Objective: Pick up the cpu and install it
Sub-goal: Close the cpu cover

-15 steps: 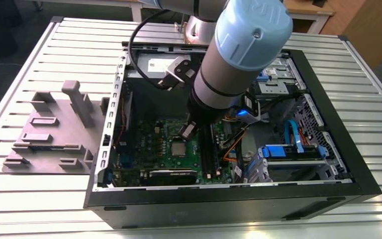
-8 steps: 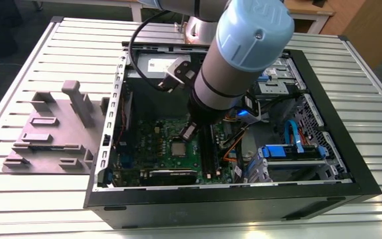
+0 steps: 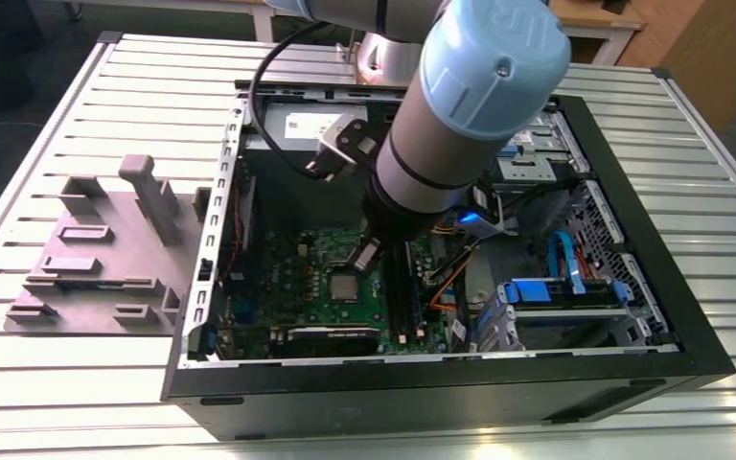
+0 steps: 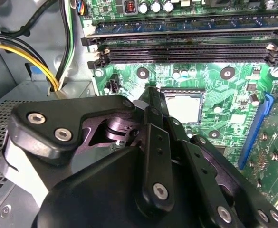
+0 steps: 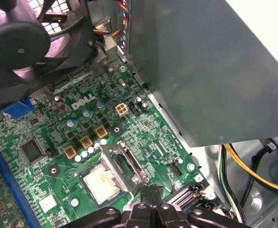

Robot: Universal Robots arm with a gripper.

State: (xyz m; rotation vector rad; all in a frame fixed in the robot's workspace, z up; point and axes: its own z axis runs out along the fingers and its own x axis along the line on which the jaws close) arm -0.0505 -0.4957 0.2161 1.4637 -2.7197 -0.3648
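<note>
Down inside the open computer case (image 3: 624, 220), toward the middle of the green motherboard (image 5: 153, 137): cpu (image 5: 102, 183) flat in its socket, silvery top up, edges square to the board's edges. Square in outline, so no long axis to speak of. Shows too in the second wrist view (image 4: 184, 107) and, small, in the exterior view (image 3: 340, 286).

Beside it, on the side toward the gripper (image 5: 152, 192), metal load plate (image 5: 122, 164) hinged up and standing off the chip, not clamped over it.

Hangs low over the board just beside the socket, gripper (image 4: 150, 92) with jaws seemingly pressed together at the tips and nothing seen between them. Lies ahead of the tips and a little to one side, cpu apart from them, with the raised load plate between. Runs across the board beyond the socket, row of memory slots (image 4: 186, 50).

Hard to make out: whether the tips touch the load plate or merely hover by it. Hidden behind the black finger in the second wrist view, one corner of the cpu. Covered mostly by the arm's grey wrist in the exterior view, the gripper (image 3: 365, 257) itself.
</note>
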